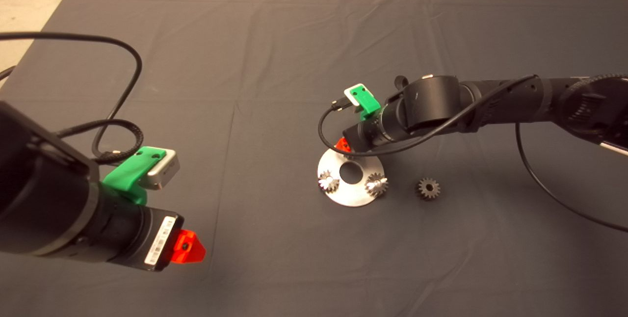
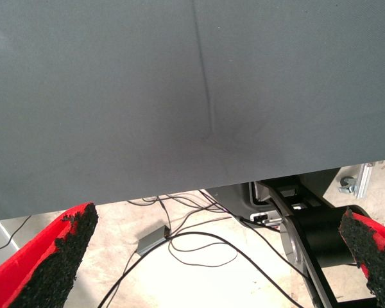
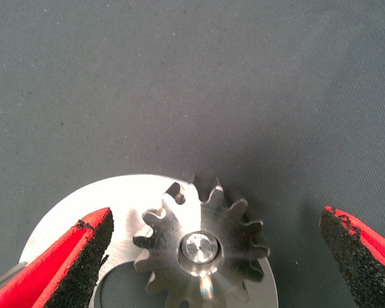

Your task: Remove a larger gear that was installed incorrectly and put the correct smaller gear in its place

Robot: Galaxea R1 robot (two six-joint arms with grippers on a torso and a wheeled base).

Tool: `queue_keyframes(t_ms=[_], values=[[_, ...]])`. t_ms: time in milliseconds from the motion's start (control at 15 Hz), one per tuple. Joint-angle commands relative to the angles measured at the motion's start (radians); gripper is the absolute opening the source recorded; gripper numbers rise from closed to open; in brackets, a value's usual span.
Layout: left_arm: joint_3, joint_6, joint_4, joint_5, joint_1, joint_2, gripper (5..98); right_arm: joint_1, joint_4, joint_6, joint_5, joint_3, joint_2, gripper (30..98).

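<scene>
With the right gripper (image 3: pixel 215 256) spread wide astride the larger gear (image 3: pixel 202 247) on the round plate (image 1: pixel 349 194), we judge removal begun: next, close and lift; the smaller gear (image 1: pixel 428 188) lies just beside the plate, while the left gripper (image 2: pixel 212 256) hangs open, well clear.

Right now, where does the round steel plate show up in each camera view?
Head view: steel plate just right of centre, on the mat, below the right arm.
Left wrist view: not in it.
Right wrist view: near the bottom edge, between the open fingers.
Shared landmark: a red finger of the right gripper, over the plate's rim.
</scene>
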Motion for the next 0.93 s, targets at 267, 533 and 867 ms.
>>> queue_keyframes(t_ms=[267, 533, 867], values=[[0.013, 0.0, -0.01, -0.011, -0.008, 0.001, 97.8, 0.001, -0.028, 0.007, 0.007, 0.0, 0.004, 85.6], [0.013, 0.0, -0.01, -0.014, -0.007, 0.001, 97.8, -0.007, -0.028, 0.007, 0.004, 0.006, 0.005, 85.6], [0.013, 0.001, -0.01, -0.028, -0.009, 0.001, 97.8, -0.007, -0.027, 0.006, -0.004, 0.012, 0.005, 81.1]])
